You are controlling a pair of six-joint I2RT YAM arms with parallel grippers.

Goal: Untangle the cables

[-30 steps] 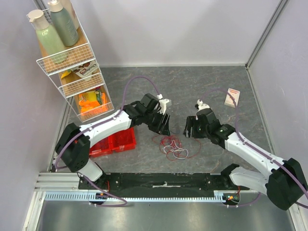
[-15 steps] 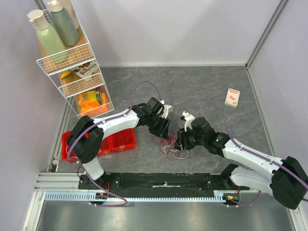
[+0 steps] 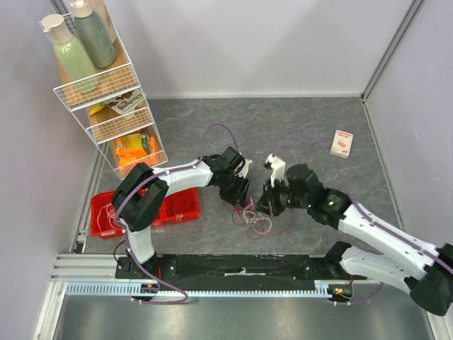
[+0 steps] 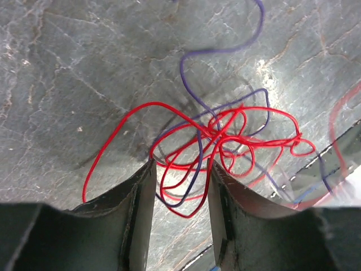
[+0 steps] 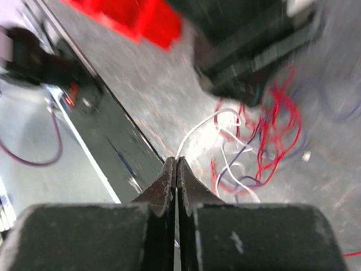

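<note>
Centre frame, left fingers stand open astride the red cables; right fingers pinch a white strand.

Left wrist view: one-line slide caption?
Open left gripper over tangled red and purple cables on the grey table.

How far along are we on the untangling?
Nothing looks done yet: the cables lie in one knot, with the red cable looped through the purple cable. In hand: the right gripper is shut, apparently pinching the white cable at its tips. The left gripper is open, its fingers astride red and purple loops. Left: pull every strand free and lay them apart.
</note>
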